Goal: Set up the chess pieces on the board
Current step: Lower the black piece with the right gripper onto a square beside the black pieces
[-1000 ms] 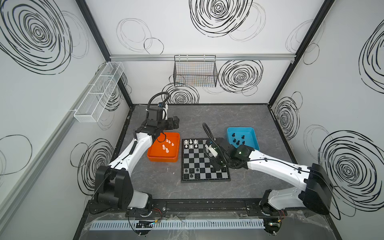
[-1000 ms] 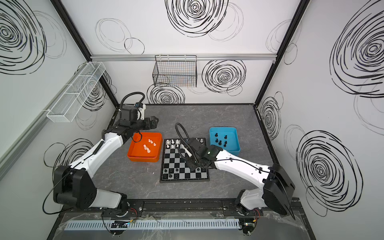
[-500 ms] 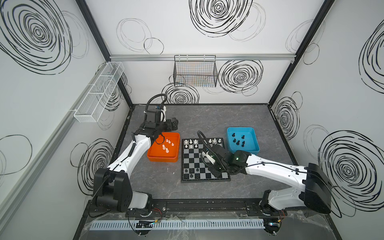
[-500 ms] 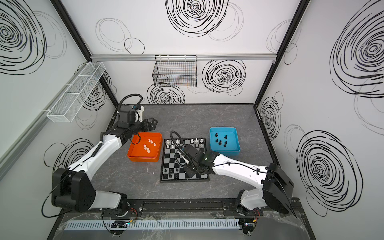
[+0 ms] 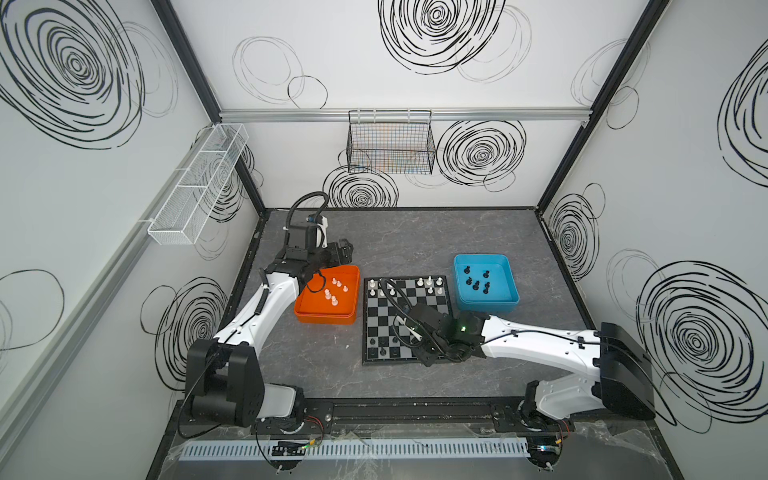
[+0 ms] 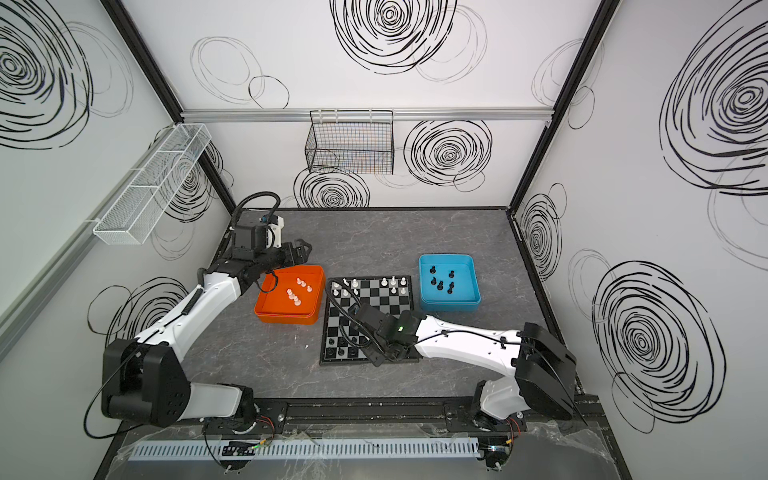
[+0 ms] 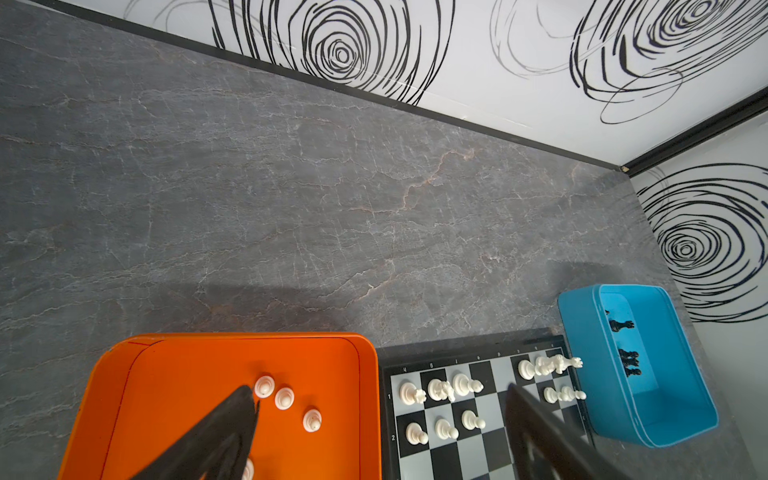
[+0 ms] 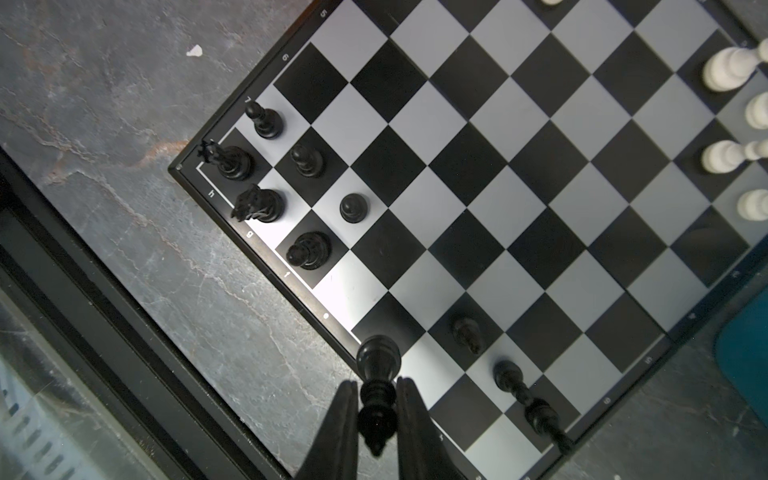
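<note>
Chess pieces [image 8: 307,160] partly fill the board [image 8: 511,166]. Right gripper [image 8: 377,384] pinches a tall black piece [image 8: 378,357], seemingly just above a back-row square; next it must lower it squarely, then let go. Left gripper [image 7: 380,395] gapes wide over the orange tray [image 7: 232,338].

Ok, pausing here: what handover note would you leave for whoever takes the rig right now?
Left gripper: open and empty, by the far side of the orange tray.
Right gripper: shut on a black piece at the near edge row of the board. I cannot tell whether it has touched down.
Done: some white pieces stand on the far rows and some black pieces on the near rows.
Left: place the held piece, then the loose white pieces in the orange tray and the loose black pieces in the blue tray.
</note>
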You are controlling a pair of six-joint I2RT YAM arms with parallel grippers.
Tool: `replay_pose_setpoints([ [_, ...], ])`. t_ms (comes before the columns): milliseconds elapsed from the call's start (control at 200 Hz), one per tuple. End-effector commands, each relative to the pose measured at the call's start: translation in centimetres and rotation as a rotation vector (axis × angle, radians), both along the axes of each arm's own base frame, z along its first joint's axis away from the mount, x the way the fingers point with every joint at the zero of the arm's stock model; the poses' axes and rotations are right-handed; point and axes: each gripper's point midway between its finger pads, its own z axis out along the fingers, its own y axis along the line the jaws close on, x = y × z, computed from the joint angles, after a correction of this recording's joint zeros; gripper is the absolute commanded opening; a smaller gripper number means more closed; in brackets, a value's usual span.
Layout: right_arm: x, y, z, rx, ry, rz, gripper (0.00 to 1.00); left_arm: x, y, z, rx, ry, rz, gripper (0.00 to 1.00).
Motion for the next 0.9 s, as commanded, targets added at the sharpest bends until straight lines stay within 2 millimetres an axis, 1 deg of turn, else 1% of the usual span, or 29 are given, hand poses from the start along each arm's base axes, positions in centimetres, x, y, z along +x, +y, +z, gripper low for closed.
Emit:
replay_pose_setpoints([
  [0, 0.0, -0.4, -0.9, -0.023, -0.016, -0.027, 0.20, 0.0, 0.1, 1.4, -0.024, -0.052, 0.003, 0.96],
  [220, 0.1, -0.9, -2.2, -0.066, -0.015, -0.041, 0.20, -0.1, 0.2, 1.4, -0.023, -0.051, 0.005, 0.96],
  [305, 0.3, -0.8, -2.4, -0.074, -0.019, -0.045, 0.20, -0.1, 0.2, 1.5, -0.025, -0.053, 0.003, 0.96],
  [891, 0.9, -0.6, -2.6, -0.054, -0.011, -0.060, 0.21, 0.0, 0.3, 1.4, -0.028, -0.054, 0.004, 0.96],
])
